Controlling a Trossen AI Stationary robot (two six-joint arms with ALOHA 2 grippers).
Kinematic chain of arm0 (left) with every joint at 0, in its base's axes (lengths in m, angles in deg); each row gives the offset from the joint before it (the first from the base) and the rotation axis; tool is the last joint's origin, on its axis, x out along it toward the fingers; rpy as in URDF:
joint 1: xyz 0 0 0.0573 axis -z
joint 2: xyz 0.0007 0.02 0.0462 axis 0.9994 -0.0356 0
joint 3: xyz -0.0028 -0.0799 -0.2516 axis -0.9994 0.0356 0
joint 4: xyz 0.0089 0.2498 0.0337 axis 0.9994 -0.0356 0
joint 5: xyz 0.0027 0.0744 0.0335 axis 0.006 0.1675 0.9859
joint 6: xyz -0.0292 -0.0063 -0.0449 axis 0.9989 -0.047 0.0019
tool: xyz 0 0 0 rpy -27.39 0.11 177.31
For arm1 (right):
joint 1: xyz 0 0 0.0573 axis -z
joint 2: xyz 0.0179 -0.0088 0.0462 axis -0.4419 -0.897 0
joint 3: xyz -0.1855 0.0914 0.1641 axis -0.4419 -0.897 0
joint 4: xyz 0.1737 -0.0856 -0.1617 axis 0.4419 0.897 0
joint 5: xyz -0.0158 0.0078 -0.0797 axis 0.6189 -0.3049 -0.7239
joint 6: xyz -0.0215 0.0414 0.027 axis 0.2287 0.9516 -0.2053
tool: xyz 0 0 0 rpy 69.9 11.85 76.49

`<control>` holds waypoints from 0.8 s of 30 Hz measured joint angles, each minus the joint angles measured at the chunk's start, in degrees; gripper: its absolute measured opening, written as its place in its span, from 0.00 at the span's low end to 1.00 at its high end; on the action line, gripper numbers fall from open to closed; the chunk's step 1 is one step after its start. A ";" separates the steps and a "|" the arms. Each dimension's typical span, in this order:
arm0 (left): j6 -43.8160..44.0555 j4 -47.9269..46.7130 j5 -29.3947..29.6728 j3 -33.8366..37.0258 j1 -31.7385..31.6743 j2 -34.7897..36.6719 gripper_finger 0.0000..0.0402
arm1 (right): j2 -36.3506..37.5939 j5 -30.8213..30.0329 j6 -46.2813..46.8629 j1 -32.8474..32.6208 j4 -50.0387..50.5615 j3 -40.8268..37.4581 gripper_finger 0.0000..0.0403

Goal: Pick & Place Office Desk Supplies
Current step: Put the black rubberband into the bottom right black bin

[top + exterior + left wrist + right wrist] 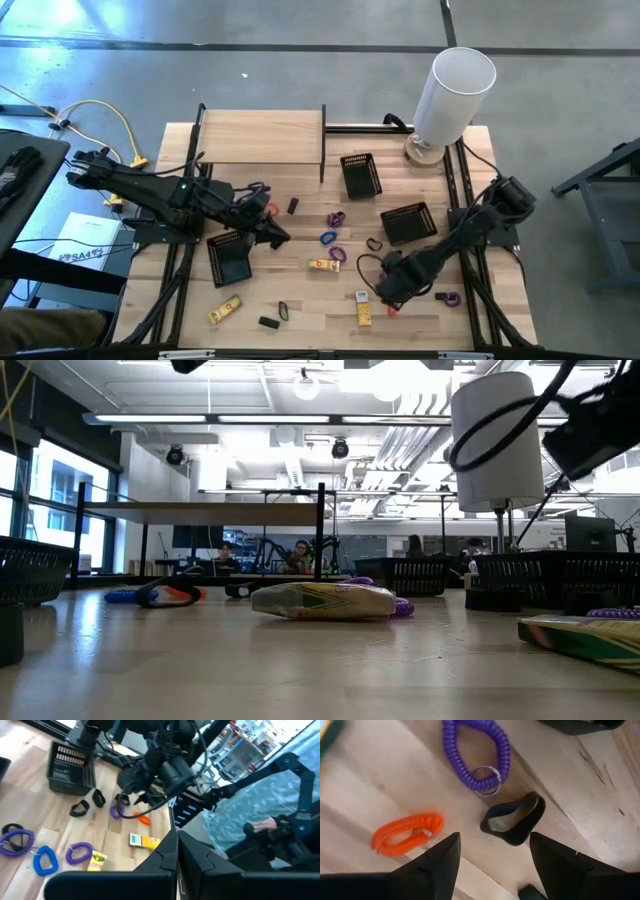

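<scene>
**A:** Three black mesh trays on the light wooden tabletop (pixel 300 290): anything in them?

**B:** Seen from overhead, the black mesh tray toward the far side (pixel 361 175), the black mesh tray on the right (pixel 409 222) and the black mesh tray on the left (pixel 229 259) show only dark interiors; contents cannot be made out. A tall white cylinder (pixel 453 90) stands at the far right corner.

**A:** Where is the right gripper (pixel 494 852)?

**B:** Low over the near right part of the tabletop, fingers partly open, gripping nothing. Just beyond its tips lie an orange coiled loop (pixel 407 833) and a black band loop (pixel 512 818), with a purple coiled loop carrying a metal ring (pixel 477 755) farther out.

**A:** And the left gripper (pixel 177 851)?

**B:** Closed, empty, to the right of the left tray. Purple loops (pixel 335 218), a blue loop (pixel 327 238) and yellow rectangular packets (pixel 323 264) are scattered mid-tabletop.

**A:** Anything obscured?

**B:** The right arm covers the loops from above; a second dark object is cut off at the right wrist view's edge.
</scene>
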 joint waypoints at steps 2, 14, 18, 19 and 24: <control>-0.02 0.00 -1.05 0.00 0.04 0.00 0.00 | -0.57 0.45 0.86 0.62 0.31 0.00 0.56; -0.02 0.00 -1.65 0.00 0.06 0.02 0.00 | -1.34 1.62 1.09 0.67 -0.38 -0.04 0.56; -0.02 0.00 -2.01 0.00 0.06 0.02 0.00 | -1.34 0.58 2.94 -1.19 -0.15 -0.07 0.56; -0.02 -0.02 -2.66 0.00 0.06 0.02 0.00 | -1.34 -0.61 3.52 -1.68 0.07 -0.07 0.56; -0.02 -0.02 -4.03 0.00 0.06 0.02 0.00 | -1.32 -2.08 3.91 -2.22 -0.14 -0.42 0.56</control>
